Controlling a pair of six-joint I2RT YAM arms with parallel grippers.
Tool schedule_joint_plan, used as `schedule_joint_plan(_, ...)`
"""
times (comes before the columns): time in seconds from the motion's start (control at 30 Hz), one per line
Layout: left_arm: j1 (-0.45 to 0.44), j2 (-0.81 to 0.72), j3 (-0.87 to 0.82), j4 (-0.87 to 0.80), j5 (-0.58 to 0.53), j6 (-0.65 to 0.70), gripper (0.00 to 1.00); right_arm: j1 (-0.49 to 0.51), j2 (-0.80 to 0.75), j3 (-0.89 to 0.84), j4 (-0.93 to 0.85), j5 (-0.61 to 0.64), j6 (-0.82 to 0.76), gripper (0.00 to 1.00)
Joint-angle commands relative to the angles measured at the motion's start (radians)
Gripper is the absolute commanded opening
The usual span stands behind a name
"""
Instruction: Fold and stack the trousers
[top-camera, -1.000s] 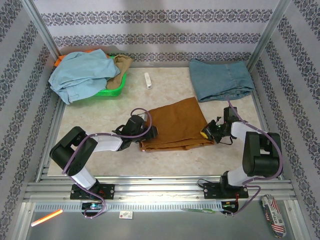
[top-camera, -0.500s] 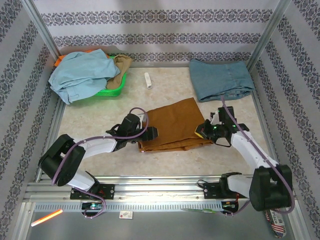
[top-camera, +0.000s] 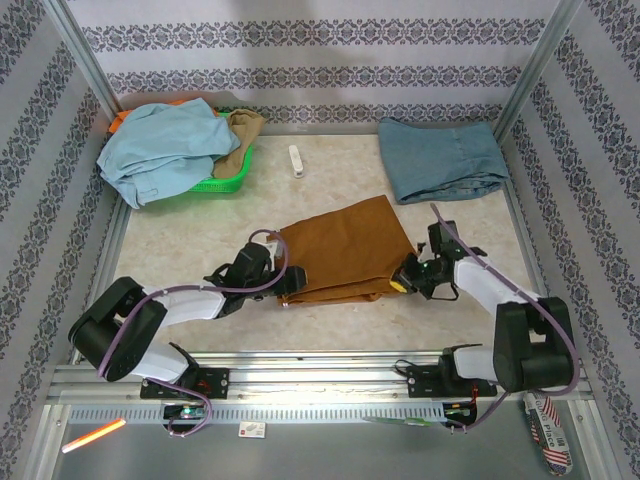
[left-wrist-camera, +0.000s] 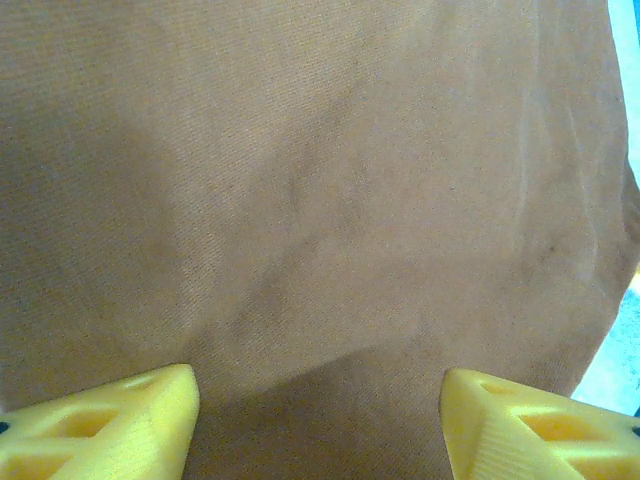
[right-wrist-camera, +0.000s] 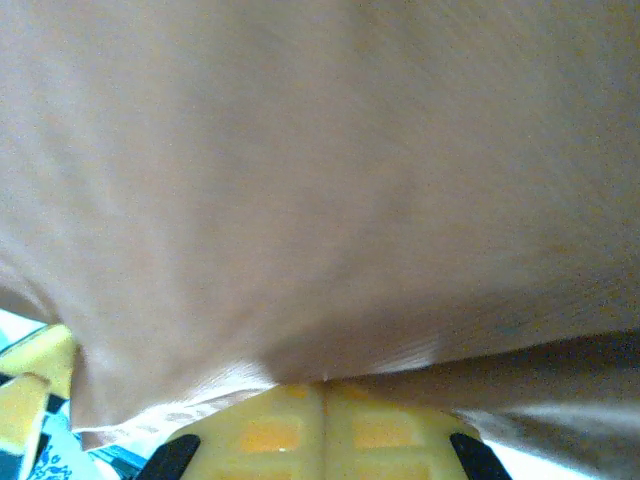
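The trousers (top-camera: 340, 250) lie folded into a rust-brown rectangle in the middle of the table. My left gripper (top-camera: 293, 281) sits low at their near left edge. In the left wrist view its yellow fingertips (left-wrist-camera: 110, 425) stand wide apart over smooth brown cloth (left-wrist-camera: 320, 200), holding nothing, so the left gripper (left-wrist-camera: 318, 430) is open. My right gripper (top-camera: 403, 281) is at the trousers' near right corner. Its fingers (right-wrist-camera: 270, 430) are pressed together, and the right gripper (right-wrist-camera: 322, 392) touches the cloth edge (right-wrist-camera: 320, 200) that rises just ahead of it.
A folded blue denim piece (top-camera: 445, 158) lies at the back right. At the back left, a green basket (top-camera: 228, 180) holds a pale blue garment (top-camera: 160, 148) and other clothes. A small white object (top-camera: 296, 160) lies on the marble tabletop (top-camera: 190, 235) at the back.
My left gripper opened wider and drew back toward the near left edge. The shut right gripper moved in against the right corner, and that corner of the cloth shifted leftward.
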Motion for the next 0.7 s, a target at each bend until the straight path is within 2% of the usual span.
schedule_joint_plan(0.0, 0.011, -0.009, -0.063, -0.117, -0.068, -0.003, 0.66, -0.002, -0.046, 0.141, -0.093, 0.09, -0.059, 0.08)
schedule_joint_plan(0.13, 0.011, -0.06, -0.088, -0.163, -0.105, 0.023, 0.66, 0.003, 0.023, 0.32, -0.138, 0.159, -0.108, 0.15)
schedule_joint_plan(0.2, 0.011, -0.093, -0.089, -0.21, -0.132, 0.04, 0.66, 0.01, 0.092, 0.416, -0.16, 0.208, -0.157, 0.26)
schedule_joint_plan(0.33, 0.013, -0.189, -0.09, -0.293, -0.161, 0.049, 0.66, 0.023, 0.323, 0.716, -0.311, 0.445, -0.303, 0.48)
schedule_joint_plan(0.43, 0.014, -0.268, -0.086, -0.363, -0.177, 0.047, 0.67, 0.027, 0.508, 0.924, -0.378, 0.579, -0.357, 0.58)
schedule_joint_plan(0.53, 0.017, -0.33, -0.078, -0.428, -0.171, 0.025, 0.69, 0.029, 0.689, 1.135, -0.444, 0.633, -0.406, 0.65)
schedule_joint_plan(0.67, 0.017, -0.371, -0.049, -0.477, -0.131, 0.003, 0.79, 0.034, 0.93, 1.438, -0.599, 0.684, -0.444, 0.65)
